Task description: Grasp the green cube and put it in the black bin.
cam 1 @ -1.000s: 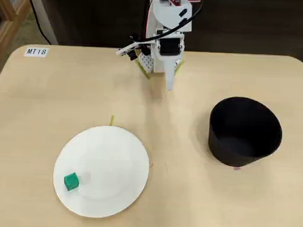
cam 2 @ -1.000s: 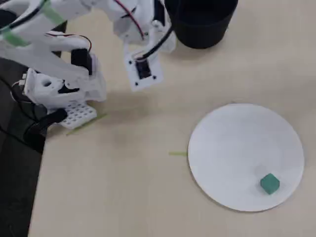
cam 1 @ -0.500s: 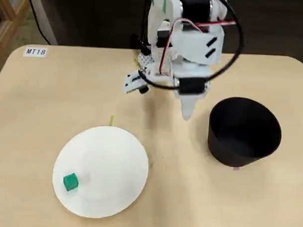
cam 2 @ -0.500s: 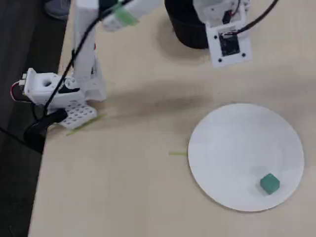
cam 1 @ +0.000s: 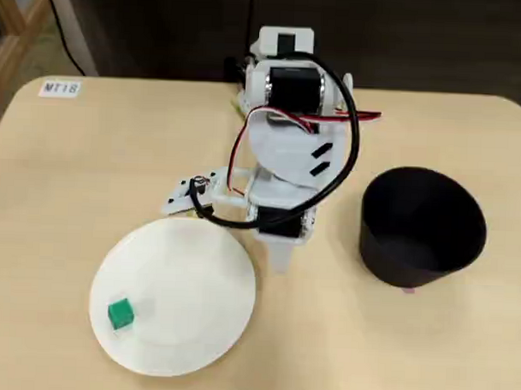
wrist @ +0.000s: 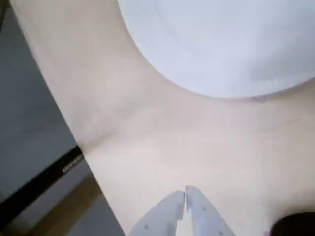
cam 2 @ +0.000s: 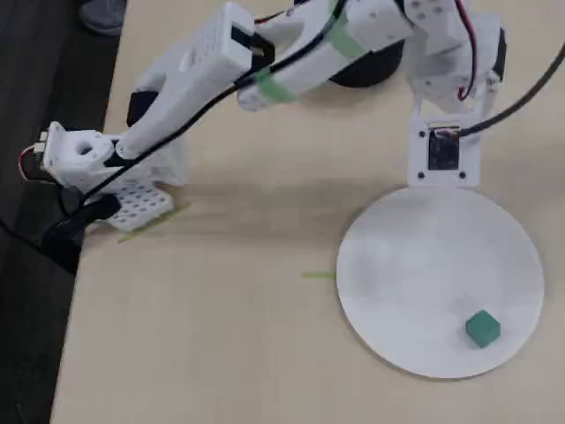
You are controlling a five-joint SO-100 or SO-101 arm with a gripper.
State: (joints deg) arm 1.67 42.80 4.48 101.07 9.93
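Note:
The green cube (cam 1: 119,312) lies on the near-left part of a white plate (cam 1: 189,278), which shows in both fixed views. In a fixed view the cube (cam 2: 482,328) sits near the plate's (cam 2: 424,256) lower right rim. The black bin (cam 1: 422,226) stands empty at the right. My gripper (cam 1: 279,262) points down at the table just off the plate's right edge, between plate and bin and far from the cube. The wrist view shows my gripper (wrist: 185,192) shut and empty, the plate (wrist: 221,44) ahead and no cube.
The white arm (cam 1: 288,153) reaches out from its base (cam 2: 84,159) at the table's back edge and hides most of the bin (cam 2: 364,78) in a fixed view. A label (cam 1: 61,89) sits at the back left corner. A thin green strip (cam 2: 318,275) lies beside the plate.
The arm has swung out from the back of the table, forward and down to the plate's right edge. The gripper stays shut. Cube, plate and bin have not moved.

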